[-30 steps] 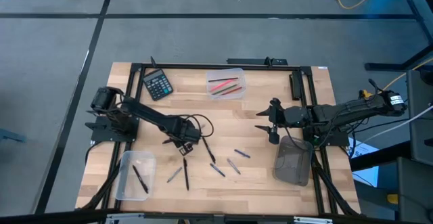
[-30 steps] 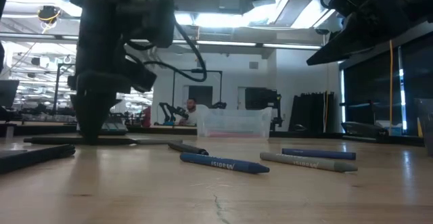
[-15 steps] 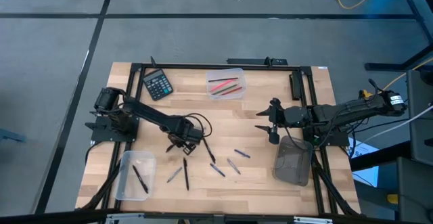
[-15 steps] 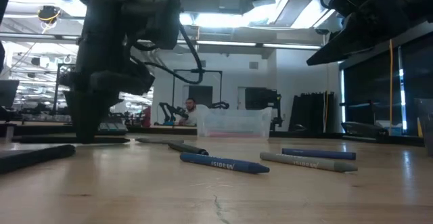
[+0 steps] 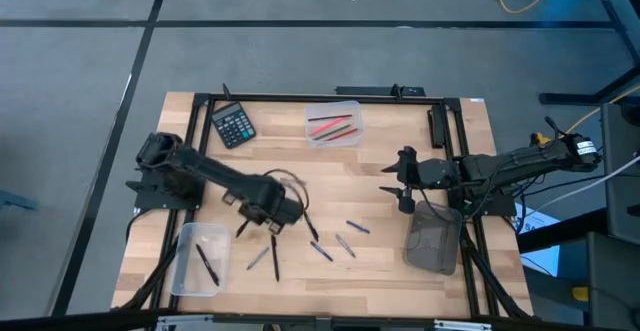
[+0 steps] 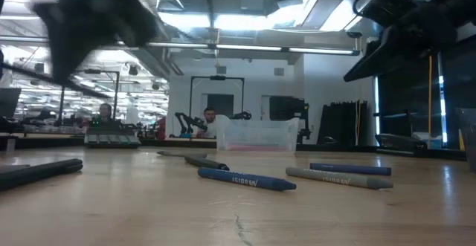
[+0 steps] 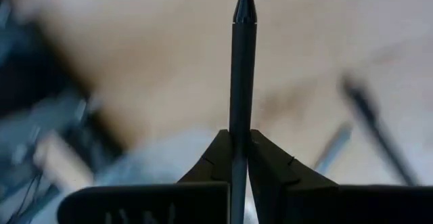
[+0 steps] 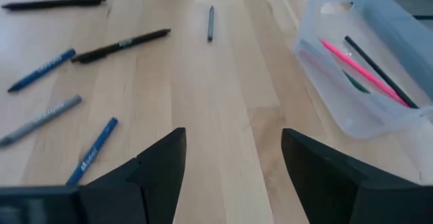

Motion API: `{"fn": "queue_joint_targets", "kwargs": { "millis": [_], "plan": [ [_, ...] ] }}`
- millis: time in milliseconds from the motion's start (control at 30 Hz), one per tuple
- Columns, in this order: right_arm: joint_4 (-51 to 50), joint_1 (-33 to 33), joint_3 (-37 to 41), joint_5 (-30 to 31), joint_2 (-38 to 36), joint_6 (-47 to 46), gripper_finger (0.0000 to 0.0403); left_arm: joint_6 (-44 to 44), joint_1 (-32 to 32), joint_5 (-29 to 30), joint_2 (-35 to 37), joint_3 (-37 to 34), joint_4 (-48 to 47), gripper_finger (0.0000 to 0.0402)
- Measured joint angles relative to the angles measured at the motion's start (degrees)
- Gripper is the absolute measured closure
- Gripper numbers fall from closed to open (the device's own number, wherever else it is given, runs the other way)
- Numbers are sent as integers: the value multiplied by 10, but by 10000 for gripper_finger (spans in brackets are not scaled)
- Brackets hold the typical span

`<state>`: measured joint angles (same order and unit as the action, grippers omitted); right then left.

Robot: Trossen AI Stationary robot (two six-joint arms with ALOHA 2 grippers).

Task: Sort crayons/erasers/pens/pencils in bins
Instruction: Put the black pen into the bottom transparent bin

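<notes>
Bright ceiling lights, motion-blurred wrist background

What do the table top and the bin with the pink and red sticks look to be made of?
Table top: seemingly wood, light matte planks, with seams and grain showing in the right wrist view. Bin with the sticks: probably clear, colourless plastic with a smooth finish, since the pink stick shows straight through its wall.

three bins (image 5: 333, 123), one calculator (image 5: 233, 125)

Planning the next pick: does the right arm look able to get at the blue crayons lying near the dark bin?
Probably yes. The right end effector is open and empty, the crayons lie on bare table close by, and the dark bin sits off to the side.
</notes>
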<state>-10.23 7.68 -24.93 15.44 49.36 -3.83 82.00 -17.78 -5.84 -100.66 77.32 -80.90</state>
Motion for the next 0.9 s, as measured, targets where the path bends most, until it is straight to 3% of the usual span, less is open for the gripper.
{"fn": "queue_joint_targets", "kwargs": {
  "millis": [133, 267, 567, 900],
  "plan": [
    [5, 0, 5, 0, 0, 10, 157, 98, -72, -54, 1, 56, -85, 385],
    [26, 0, 24, 1, 0, 11, 157, 207, -150, -99, 1, 89, -89, 384],
    [56, 0, 28, 0, 0, -2, 157, 461, -285, -116, 2, 82, -86, 384],
    [64, 0, 28, -1, 0, -2, 157, 472, -275, -93, -2, -24, -45, 356]
  ]
}}
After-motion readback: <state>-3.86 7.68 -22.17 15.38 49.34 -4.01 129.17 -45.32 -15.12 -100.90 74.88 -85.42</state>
